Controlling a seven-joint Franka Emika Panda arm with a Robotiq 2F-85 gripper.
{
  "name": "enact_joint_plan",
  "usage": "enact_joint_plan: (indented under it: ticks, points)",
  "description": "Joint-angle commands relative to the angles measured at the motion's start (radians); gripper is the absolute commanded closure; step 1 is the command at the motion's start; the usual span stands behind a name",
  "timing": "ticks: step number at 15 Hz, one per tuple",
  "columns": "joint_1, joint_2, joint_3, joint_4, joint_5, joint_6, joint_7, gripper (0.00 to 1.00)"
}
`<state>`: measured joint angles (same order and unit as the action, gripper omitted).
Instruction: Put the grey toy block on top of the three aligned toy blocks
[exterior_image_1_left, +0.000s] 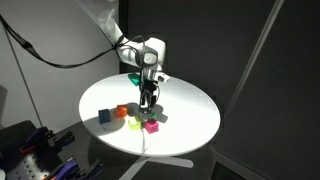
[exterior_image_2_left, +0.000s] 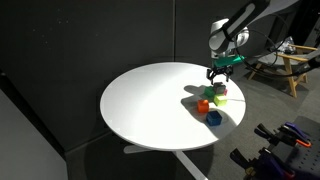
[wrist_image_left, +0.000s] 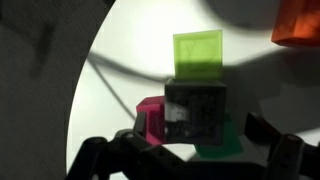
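In the wrist view the grey toy block (wrist_image_left: 197, 108) rests on top of the magenta block (wrist_image_left: 148, 118) and the dark green block (wrist_image_left: 228, 146), with the pale yellow-green block (wrist_image_left: 198, 55) just beyond it. My gripper (wrist_image_left: 200, 132) is open, one finger on each side of the grey block, and a gap shows at the right finger. In both exterior views the gripper (exterior_image_1_left: 148, 100) (exterior_image_2_left: 216, 84) hangs low over the block cluster near the magenta block (exterior_image_1_left: 152, 126). The grey block itself is hard to make out there.
An orange cube (exterior_image_1_left: 122, 111) (wrist_image_left: 300, 22) and a blue cube (exterior_image_1_left: 104, 117) (exterior_image_2_left: 214, 118) stand beside the cluster on the round white table (exterior_image_1_left: 195, 105) (exterior_image_2_left: 150, 100). The cluster lies near the table's edge. Dark curtains hang behind.
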<state>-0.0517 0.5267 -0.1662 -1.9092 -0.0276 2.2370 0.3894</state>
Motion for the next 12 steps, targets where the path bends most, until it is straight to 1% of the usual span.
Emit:
enact_joint_plan:
  ticks: [1, 7, 12]
  points:
    - [0.000, -0.025, 0.003, -0.008, 0.004, -0.026, -0.023, 0.00]
    - [0.017, -0.110, 0.005, -0.085, -0.018, -0.041, -0.047, 0.00]
    - [0.040, -0.200, 0.002, -0.161, -0.061, -0.099, -0.035, 0.00]
